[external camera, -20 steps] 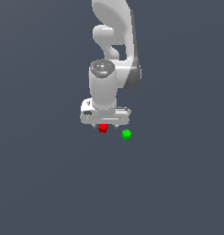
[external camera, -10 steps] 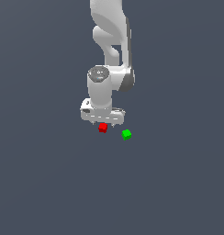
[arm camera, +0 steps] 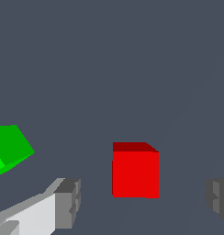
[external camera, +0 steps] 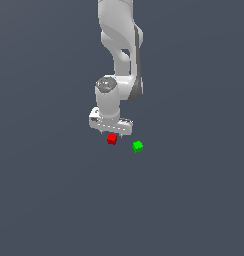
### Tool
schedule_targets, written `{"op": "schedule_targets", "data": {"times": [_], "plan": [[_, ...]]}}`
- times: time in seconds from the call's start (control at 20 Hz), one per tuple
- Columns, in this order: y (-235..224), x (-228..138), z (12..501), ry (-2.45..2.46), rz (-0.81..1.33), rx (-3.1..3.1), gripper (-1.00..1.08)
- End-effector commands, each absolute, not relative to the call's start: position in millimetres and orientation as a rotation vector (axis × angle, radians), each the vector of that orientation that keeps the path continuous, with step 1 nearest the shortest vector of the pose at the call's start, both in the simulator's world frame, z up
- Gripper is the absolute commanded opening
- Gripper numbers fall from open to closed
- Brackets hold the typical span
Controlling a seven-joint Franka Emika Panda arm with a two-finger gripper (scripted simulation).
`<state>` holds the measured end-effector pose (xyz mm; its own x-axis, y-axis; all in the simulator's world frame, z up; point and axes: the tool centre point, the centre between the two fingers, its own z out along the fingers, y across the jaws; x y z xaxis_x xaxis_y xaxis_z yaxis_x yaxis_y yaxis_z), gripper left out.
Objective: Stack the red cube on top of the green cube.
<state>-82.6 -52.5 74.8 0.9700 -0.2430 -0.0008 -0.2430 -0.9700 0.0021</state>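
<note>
Red cube [external camera: 112, 139] sits on the grey counter [external camera: 54, 200] just below the open pincer [external camera: 112, 134], its fingers apart on either side, with the green cube [external camera: 138, 146] near on the exterior view's right, so centring before closing should grip squarely.

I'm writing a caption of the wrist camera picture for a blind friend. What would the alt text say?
A small red cube sits on a plain dark grey surface, between the two open grey fingertips of a robot gripper and touching neither. A green cube of like size lies off to one side, partly cut off by the picture's edge.
</note>
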Motion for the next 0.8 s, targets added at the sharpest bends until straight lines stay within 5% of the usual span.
{"op": "schedule_targets", "data": {"times": [0.0,0.75], "plan": [[-52.9,-85.8,71.3,-0.400,0.000,3.115,1.00],[-52.5,-87.1,33.0,-0.402,0.000,3.115,1.00]]}}
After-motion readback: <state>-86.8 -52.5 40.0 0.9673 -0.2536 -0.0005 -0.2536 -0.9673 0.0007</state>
